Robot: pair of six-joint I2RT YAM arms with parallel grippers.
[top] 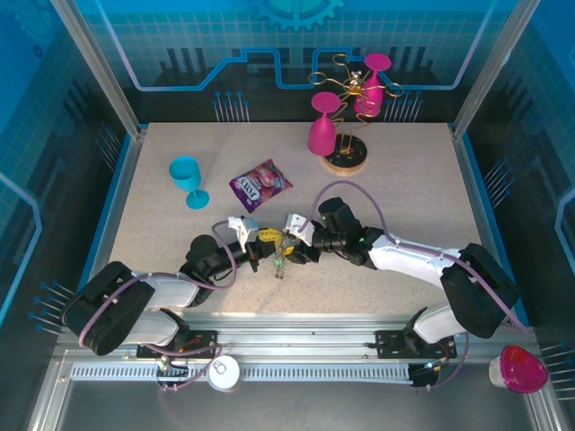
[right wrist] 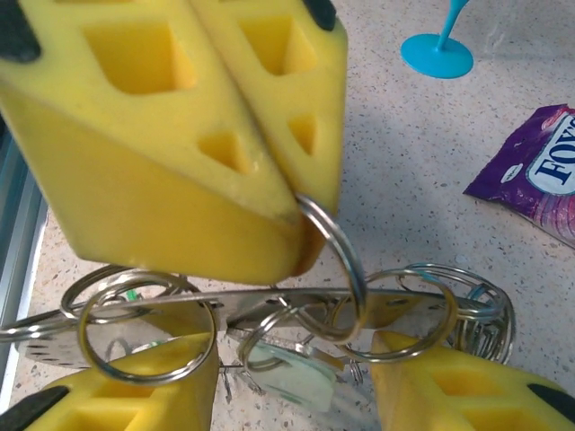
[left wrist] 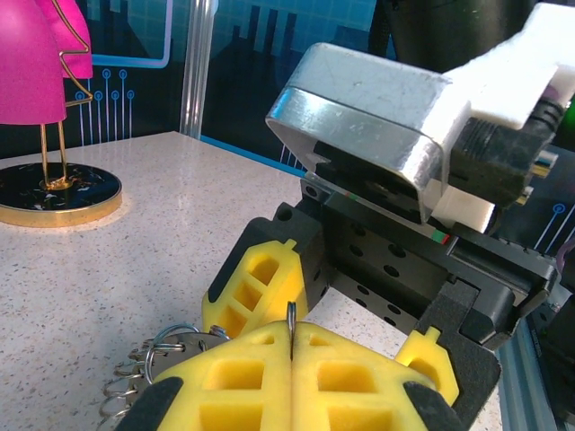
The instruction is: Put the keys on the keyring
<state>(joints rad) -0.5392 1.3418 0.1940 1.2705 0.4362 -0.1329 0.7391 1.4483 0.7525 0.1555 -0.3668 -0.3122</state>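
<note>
Speckled worktop (top: 404, 197) sits beneath the keyring (right wrist: 269, 301), which hangs just nearside of the snack packet (top: 260, 184) with its band running front to back. The left pincer (left wrist: 290, 359) is clamped on one wire loop (right wrist: 332, 242), probably steadying it for threading. A pale key (right wrist: 296, 382) dangles between the spread fingers of the right pincer (right wrist: 278, 359).

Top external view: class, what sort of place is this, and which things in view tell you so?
Probably a robotics lab test cell: a left arm and right arm bolted to a metal rail, working on a speckled table enclosed by blue printed panels on aluminium posts.
</note>
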